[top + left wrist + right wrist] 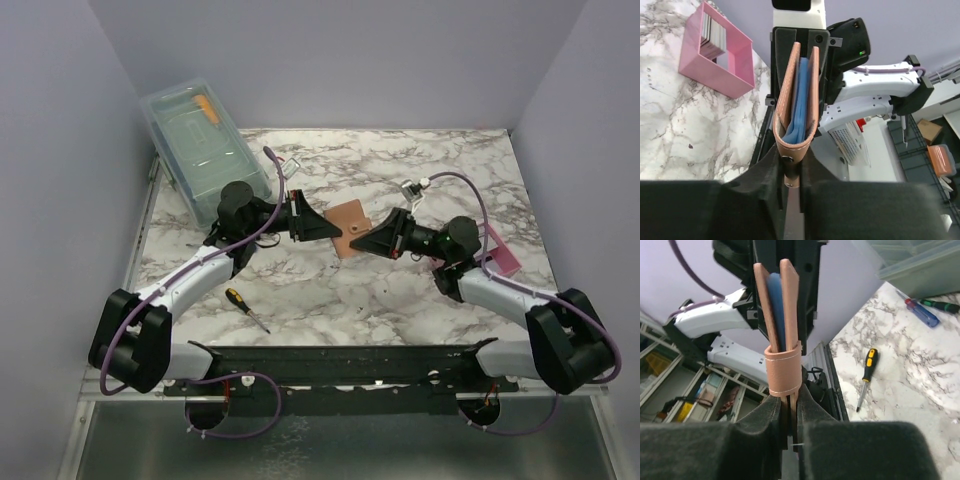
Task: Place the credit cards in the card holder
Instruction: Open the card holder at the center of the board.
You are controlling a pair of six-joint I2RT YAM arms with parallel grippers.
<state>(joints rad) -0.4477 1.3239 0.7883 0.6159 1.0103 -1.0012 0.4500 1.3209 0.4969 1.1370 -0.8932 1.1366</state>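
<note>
My left gripper (791, 175) and right gripper (790, 410) each pinch an opposite edge of the tan card holder (786, 100) stretched between them, a blue layer (801, 95) inside.

We see a table (440, 175) topped in white marble pattern with grey veins. It is boxed in on three sides by plain lavender panels: back wall (330, 60), left wall (55, 160), right wall (590, 110). The light is even and soft, with faint shadows. At the near edge a dull grey metal sheet (340, 450) lies below the tabletop. The wrist views catch the room beyond. We note pale shelving (660, 365) with bins and blurred clutter, and a dark wire rack (946, 197) by a cardboard box (927, 130) and an orange-lidded container (942, 157).
</note>
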